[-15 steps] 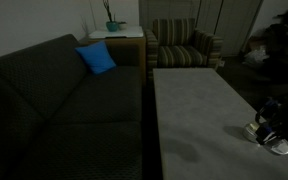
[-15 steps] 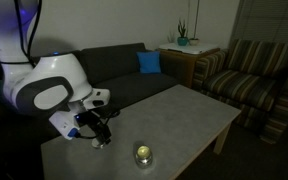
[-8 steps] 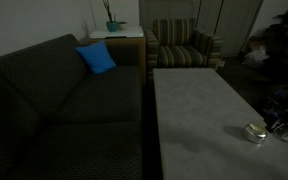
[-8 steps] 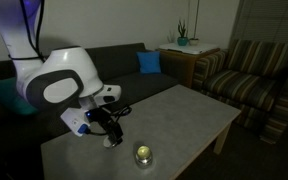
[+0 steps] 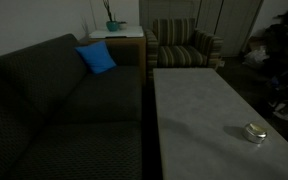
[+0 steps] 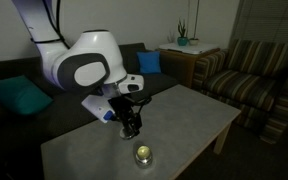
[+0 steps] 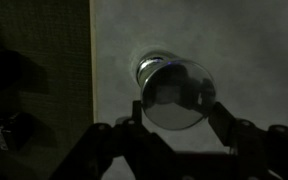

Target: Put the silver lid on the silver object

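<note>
Jaws pinch the silver lid (image 7: 179,97) — hanging partly over the silver object (image 6: 142,153)

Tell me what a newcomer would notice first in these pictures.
The big white robot arm bends over the grey table in an exterior view, its gripper shut on a round silver lid near a small silver tin standing on the table. Next comes the bright blue cushion on the dark sofa beside the table.

Dark sofa (image 5: 64,100) — seemingly striped armchair (image 5: 184,45)
</note>
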`<control>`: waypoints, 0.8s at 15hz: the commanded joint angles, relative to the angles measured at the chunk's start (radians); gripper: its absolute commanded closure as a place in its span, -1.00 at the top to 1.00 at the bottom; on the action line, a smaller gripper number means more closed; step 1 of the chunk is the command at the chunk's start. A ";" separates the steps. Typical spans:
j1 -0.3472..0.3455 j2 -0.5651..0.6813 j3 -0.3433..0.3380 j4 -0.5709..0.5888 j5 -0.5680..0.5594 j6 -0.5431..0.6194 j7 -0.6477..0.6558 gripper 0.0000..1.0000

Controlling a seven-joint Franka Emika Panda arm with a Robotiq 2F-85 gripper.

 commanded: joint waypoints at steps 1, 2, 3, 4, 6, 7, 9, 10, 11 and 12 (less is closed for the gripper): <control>-0.136 0.030 0.089 0.096 -0.025 -0.103 -0.021 -0.13; -0.137 0.050 0.086 0.126 -0.019 -0.131 -0.004 -0.13; -0.126 0.065 0.076 0.152 -0.011 -0.167 0.016 -0.13; -0.110 0.087 0.061 0.179 -0.007 -0.197 0.038 -0.13; -0.098 0.134 0.057 0.236 -0.004 -0.257 0.077 -0.13; -0.100 0.162 0.062 0.268 -0.002 -0.283 0.093 -0.13; -0.103 0.210 0.072 0.324 0.001 -0.326 0.120 -0.13; -0.102 0.231 0.074 0.348 0.001 -0.343 0.130 -0.13; -0.108 0.243 0.082 0.362 0.004 -0.352 0.136 -0.13; -0.099 0.247 0.078 0.363 0.003 -0.344 0.148 -0.13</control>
